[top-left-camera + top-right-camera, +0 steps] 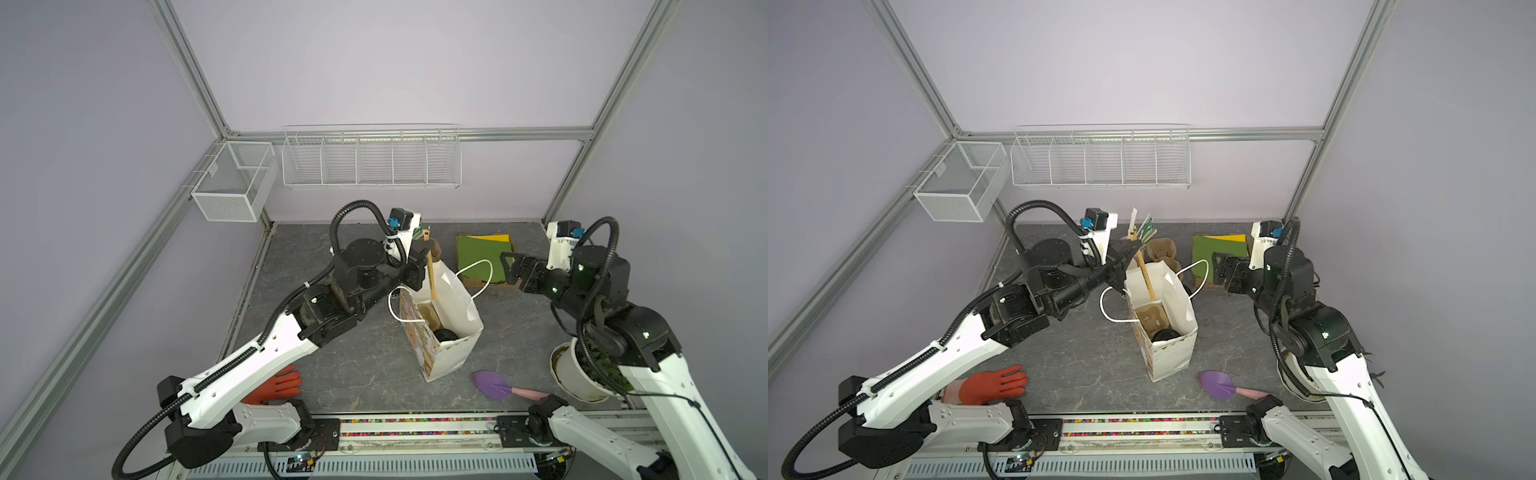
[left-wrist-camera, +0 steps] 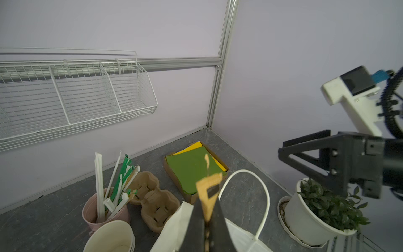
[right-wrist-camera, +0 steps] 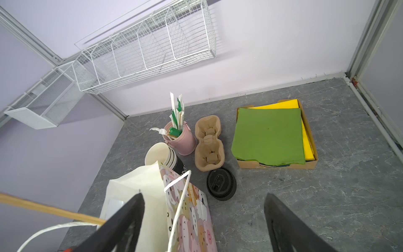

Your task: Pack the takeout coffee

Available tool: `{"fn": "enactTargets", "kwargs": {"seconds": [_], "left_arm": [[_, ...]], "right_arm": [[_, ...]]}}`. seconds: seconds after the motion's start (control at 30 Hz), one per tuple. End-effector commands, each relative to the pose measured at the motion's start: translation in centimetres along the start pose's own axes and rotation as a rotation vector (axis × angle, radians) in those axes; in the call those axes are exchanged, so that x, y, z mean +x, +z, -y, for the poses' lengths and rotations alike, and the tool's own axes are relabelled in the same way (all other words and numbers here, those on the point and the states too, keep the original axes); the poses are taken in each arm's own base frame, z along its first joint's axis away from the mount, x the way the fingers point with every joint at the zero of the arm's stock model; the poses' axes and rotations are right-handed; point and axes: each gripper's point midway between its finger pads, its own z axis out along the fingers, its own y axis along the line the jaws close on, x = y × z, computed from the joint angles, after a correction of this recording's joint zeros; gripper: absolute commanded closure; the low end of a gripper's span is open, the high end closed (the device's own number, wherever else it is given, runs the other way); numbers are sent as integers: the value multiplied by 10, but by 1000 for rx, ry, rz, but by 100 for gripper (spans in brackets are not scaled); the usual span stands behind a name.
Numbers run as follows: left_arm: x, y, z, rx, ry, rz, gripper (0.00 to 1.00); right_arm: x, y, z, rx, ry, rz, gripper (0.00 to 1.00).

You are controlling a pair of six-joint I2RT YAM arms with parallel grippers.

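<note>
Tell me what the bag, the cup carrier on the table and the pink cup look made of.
The bag looks like paper: matte cream inside, cartoon print outside, with sharp fold creases. The cup carrier looks like moulded pulp: rough, matte tan with soft rounded edges. The pink cup is probably painted metal, given its smooth faint sheen and thin rim, though plastic is possible.

Inside the paper bag only the black lid of the coffee cup shows, for the bag's walls hide its body; in a top view the right arm covers much of the plant pot at the surface's right edge; the left arm covers the cuff of the glove near the front-left corner; the wooden stick in the left gripper is blurred in the left wrist view; the stack of cups is cut off there by the picture's edge; whether the black round thing beside the bag is a lidded cup or stacked lids cannot be told.
</note>
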Motion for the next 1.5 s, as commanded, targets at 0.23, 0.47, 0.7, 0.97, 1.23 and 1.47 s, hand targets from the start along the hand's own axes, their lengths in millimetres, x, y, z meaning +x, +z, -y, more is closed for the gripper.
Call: {"fn": "enactTargets", "kwargs": {"seconds": [0.23, 0.47, 0.7, 0.97, 1.23, 1.47], "left_arm": [[44, 24, -3, -33, 92, 110, 100], [65, 37, 1, -54, 111, 67, 90], [41, 27, 2, -54, 138, 98, 60], [0, 9, 2, -67, 165, 94, 38], [-25, -26, -48, -215, 114, 11, 24], [5, -61, -102, -340, -17, -32, 19]], "right_arm": [[15, -5, -26, -191, -26, -21, 12], [18, -6, -21, -168, -42, -24, 12], [18, -5, -16, -133, -47, -37, 12], [19, 2, 3, -14, -24, -58, 12], [24, 43, 46, 173, 122, -228, 12], [24, 98, 106, 360, 284, -277, 12]]}}
